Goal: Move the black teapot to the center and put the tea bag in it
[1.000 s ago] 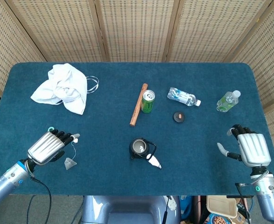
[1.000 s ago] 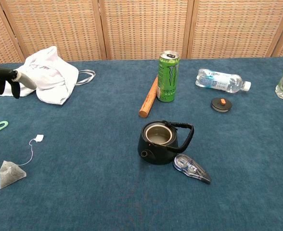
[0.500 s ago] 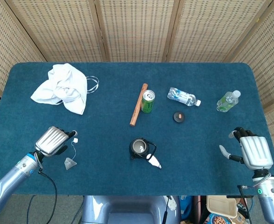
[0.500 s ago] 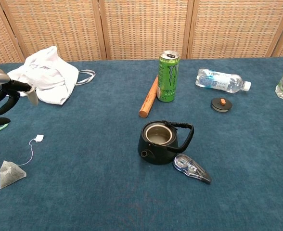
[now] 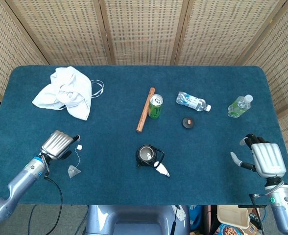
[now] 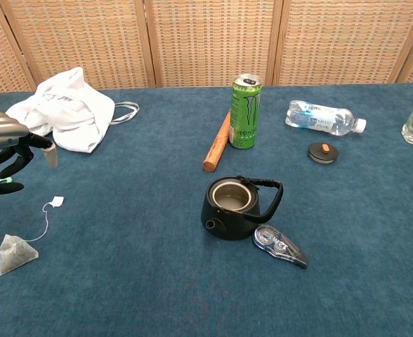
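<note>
At the far left of the blue table (image 5: 31, 186) your left hand (image 5: 57, 145) hangs over the tabletop with its fingers curled down and nothing in them. Behind it, near the back left corner, lies a crumpled white cloth (image 5: 65, 92). Just beside the hand's fingertips is the paper tag (image 6: 56, 201) of the tea bag (image 6: 14, 253); its string runs down to the pyramid-shaped bag, which lies flat on the table a little nearer you than the hand and not touching it.

Moving right, the black teapot (image 6: 233, 207) sits open-topped near the table's middle, well apart from the left hand, its handle tipped to the right. A correction tape dispenser (image 6: 279, 245) lies against its near right side. Behind the pot a wooden stick (image 5: 145, 109) lies at a slant beside an upright green can (image 6: 245, 111). Further right are the small black lid (image 6: 323, 152) with an orange knob, a clear water bottle (image 5: 192, 101) on its side, and a green-tinted bottle (image 5: 240, 105) near the right edge.

At the far right your right hand (image 5: 261, 157) hovers empty, fingers bent forward, thumb held out.
</note>
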`<move>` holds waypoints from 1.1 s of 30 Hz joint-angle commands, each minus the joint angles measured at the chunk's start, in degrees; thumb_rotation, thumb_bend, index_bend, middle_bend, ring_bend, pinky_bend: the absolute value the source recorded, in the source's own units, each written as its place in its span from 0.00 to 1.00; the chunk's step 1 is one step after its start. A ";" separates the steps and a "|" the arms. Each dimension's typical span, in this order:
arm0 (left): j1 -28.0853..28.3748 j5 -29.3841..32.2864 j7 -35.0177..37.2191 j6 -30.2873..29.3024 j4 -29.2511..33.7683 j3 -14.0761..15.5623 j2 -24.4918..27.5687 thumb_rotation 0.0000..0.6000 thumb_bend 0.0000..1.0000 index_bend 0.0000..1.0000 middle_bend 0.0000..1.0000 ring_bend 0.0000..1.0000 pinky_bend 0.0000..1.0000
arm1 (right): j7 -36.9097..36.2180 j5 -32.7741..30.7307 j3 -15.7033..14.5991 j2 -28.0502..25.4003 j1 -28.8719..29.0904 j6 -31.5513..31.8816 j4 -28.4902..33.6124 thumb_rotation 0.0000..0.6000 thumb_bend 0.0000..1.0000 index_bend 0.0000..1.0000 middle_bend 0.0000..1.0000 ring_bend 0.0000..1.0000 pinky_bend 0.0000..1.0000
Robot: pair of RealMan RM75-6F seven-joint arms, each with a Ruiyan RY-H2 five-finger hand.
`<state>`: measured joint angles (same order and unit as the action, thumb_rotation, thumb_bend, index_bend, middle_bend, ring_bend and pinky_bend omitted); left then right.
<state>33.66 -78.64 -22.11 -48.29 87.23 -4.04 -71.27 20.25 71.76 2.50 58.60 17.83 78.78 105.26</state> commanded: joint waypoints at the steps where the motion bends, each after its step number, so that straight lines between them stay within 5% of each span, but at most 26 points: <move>1: 0.56 2.26 -0.64 0.83 -1.44 -0.38 -1.71 1.00 0.36 0.36 0.70 0.70 0.71 | -0.05 0.03 0.11 0.05 -0.18 -0.10 -0.06 0.17 0.49 0.43 0.39 0.40 0.62; 33: 2.94 12.39 2.51 3.22 -13.03 -0.18 -12.63 1.00 0.35 0.44 0.73 0.73 0.73 | -1.96 0.08 1.62 -0.05 -2.78 -1.39 -1.32 0.17 0.49 0.43 0.38 0.40 0.62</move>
<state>36.58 -66.27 -19.63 -45.06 74.21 -4.22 -83.88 18.30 71.85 4.11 58.56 15.07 77.40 103.95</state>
